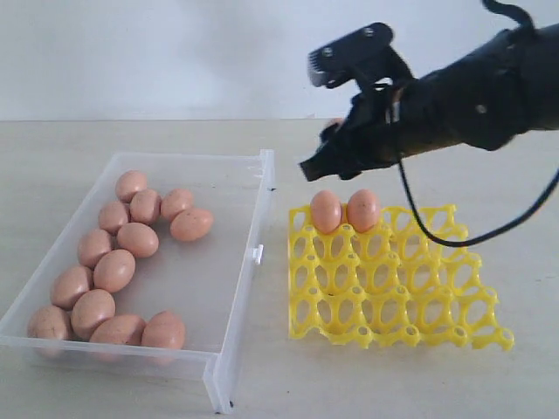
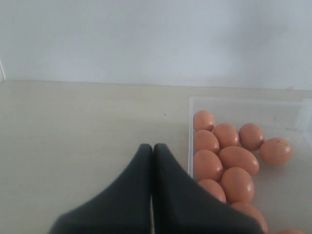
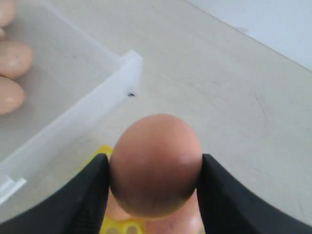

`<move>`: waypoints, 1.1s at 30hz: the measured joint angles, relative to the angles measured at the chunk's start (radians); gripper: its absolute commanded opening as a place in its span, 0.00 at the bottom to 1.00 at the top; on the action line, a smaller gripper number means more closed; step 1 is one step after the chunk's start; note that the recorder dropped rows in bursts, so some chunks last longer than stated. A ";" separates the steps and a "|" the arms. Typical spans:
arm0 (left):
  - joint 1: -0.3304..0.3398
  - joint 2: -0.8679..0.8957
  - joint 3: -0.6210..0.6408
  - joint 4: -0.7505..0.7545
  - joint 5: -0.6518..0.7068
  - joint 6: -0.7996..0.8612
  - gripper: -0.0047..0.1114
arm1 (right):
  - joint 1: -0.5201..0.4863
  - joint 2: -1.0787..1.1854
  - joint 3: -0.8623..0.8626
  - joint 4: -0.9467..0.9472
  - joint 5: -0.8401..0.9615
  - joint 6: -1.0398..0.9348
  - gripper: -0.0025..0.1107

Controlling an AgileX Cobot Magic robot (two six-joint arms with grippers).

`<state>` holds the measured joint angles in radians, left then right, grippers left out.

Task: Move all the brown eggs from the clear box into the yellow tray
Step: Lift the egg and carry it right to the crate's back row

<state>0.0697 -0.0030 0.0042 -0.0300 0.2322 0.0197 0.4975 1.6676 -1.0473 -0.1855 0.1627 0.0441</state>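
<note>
My right gripper point(image 3: 153, 161) is shut on a brown egg point(image 3: 156, 146), which fills the gap between its black fingers. In the exterior view this gripper point(image 1: 325, 150) hangs above the far left corner of the yellow tray point(image 1: 393, 297), where two eggs point(image 1: 326, 211) point(image 1: 362, 210) sit side by side in the back row. Several brown eggs point(image 1: 113, 271) lie in the clear box point(image 1: 262, 201) on the left. My left gripper point(image 2: 152, 146) is shut and empty, held high over the table, out of the exterior view.
The box and tray stand side by side on a pale wooden table point(image 1: 52, 166) with a narrow gap between them. A black cable point(image 1: 419, 218) from the right arm loops over the tray's back right part. A white wall point(image 1: 175, 52) rises behind.
</note>
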 measured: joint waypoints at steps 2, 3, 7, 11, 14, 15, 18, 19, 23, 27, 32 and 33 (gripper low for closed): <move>0.000 0.000 0.000 0.000 0.000 0.000 0.00 | -0.044 -0.032 0.059 0.000 -0.030 0.010 0.26; 0.000 0.000 0.000 0.000 0.000 0.000 0.00 | -0.067 -0.047 0.084 0.000 -0.038 0.012 0.26; 0.000 0.000 0.000 0.000 0.000 0.000 0.00 | -0.130 -0.066 0.143 0.000 -0.057 0.021 0.26; 0.000 0.000 0.000 0.000 0.000 0.000 0.00 | -0.163 -0.066 0.174 0.000 -0.065 0.045 0.26; 0.000 0.000 0.000 0.000 0.000 0.000 0.00 | -0.170 -0.066 0.178 0.000 -0.069 0.051 0.26; 0.000 0.000 0.000 0.000 0.000 0.000 0.00 | -0.170 -0.066 0.180 0.000 -0.074 0.054 0.26; 0.000 0.000 0.000 0.000 0.000 0.000 0.00 | -0.170 -0.059 0.180 0.000 -0.089 0.063 0.26; 0.000 0.000 0.000 0.000 0.000 0.000 0.00 | -0.170 -0.054 0.180 0.000 -0.093 0.068 0.26; 0.000 0.000 0.000 0.000 0.000 0.000 0.00 | -0.170 -0.016 0.180 0.000 -0.097 0.076 0.26; 0.000 0.000 0.000 0.000 0.000 0.000 0.00 | -0.170 0.012 0.180 0.000 -0.107 0.087 0.26; 0.000 0.000 0.000 0.000 0.000 0.000 0.00 | -0.170 0.023 0.180 0.000 -0.118 0.103 0.26; 0.000 0.000 0.000 0.000 0.000 0.000 0.00 | -0.170 0.023 0.180 0.000 -0.118 0.105 0.26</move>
<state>0.0697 -0.0030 0.0042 -0.0300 0.2322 0.0197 0.3270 1.6907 -0.8675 -0.1855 0.0446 0.1492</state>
